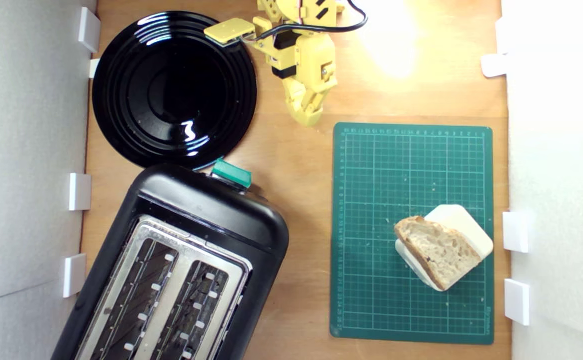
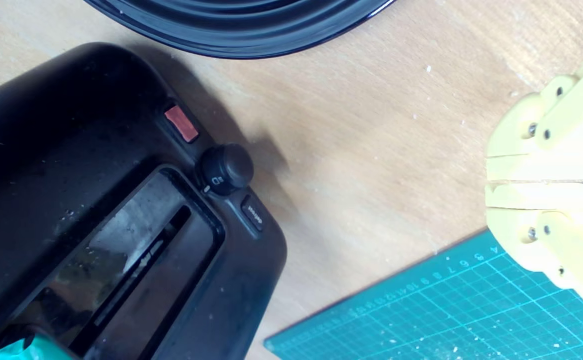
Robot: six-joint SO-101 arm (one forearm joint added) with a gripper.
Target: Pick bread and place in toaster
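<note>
Hovering jaws seemingly closed, empty

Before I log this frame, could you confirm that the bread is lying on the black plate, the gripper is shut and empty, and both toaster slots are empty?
Not quite. In the exterior view the bread lies on a cream-white block on the green cutting mat, not on the black plate. The rest holds: the gripper is shut and empty, and both slots of the toaster are empty.

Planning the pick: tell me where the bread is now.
In the exterior view, the bread lies at lower right on the green cutting mat, leaning on a cream-white block, well right of the toaster.
</note>
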